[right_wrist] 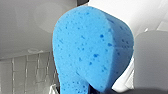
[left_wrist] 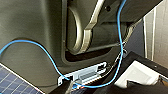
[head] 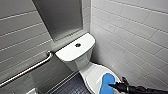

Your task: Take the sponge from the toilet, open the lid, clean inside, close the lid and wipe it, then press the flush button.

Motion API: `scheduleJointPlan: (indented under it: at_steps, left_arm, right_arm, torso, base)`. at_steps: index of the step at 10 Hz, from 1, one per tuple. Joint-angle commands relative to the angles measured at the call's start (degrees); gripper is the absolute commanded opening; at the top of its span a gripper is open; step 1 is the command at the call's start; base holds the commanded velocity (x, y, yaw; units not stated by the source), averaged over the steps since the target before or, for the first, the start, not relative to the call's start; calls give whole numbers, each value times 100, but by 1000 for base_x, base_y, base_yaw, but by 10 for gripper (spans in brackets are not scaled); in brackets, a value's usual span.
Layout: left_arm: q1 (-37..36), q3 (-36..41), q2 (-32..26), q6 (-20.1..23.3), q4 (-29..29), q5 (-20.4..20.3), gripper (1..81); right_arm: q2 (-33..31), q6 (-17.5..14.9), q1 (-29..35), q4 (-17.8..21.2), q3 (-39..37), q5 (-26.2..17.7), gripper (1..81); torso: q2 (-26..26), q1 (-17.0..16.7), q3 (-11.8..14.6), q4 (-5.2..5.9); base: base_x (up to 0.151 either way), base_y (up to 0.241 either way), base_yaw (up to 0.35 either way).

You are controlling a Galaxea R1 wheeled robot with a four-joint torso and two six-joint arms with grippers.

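The bright blue, soft, chunky sponge (head: 107, 82) hangs over the glossy white oval lid (head: 93, 73), apparently pinched around its middle by the black right gripper (head: 113, 86). Light and squashy, it should deform under pressure, so a mid-body hold suits it.

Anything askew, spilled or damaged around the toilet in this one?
Nothing stands out. The lid lies shut on the toilet, the flush button sits in the tank top, and the right tool holds the sponge over the lid.
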Motion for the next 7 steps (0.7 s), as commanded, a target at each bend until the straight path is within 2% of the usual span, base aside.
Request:
scheduleJointPlan:
  at_steps: [1,2,3,4,7]
  left_arm:
    - [151,84,-31,12,-9,520,811]
    - [143,75,-39,12,-9,520,811]
    - [151,75,-39,12,-9,520,811]
    - [151,75,-39,12,-9,520,811]
    - [143,48,-39,12,-26,520,811]
  right_arm:
    - [616,6,987,-23,-526,-1014,10]
    - [834,6,1118,-15,-683,-1093,10]
    - [1011,6,1250,-23,-816,-1137,10]
    - [1161,6,1373,-15,-957,-1137,10]
    - [1846,6,1619,-15,-1581,-1093,10]
  torso:
    - [0,0,0,279]
    - [0,0,-145,294]
    - [0,0,-365,208]
    - [0,0,-98,243]
    - [4,2,-371,248]
  base:
    - [0,0,0]
    - [0,0,0]
    - [0,0,0]
    - [0,0,0]
    - [0,0,0]
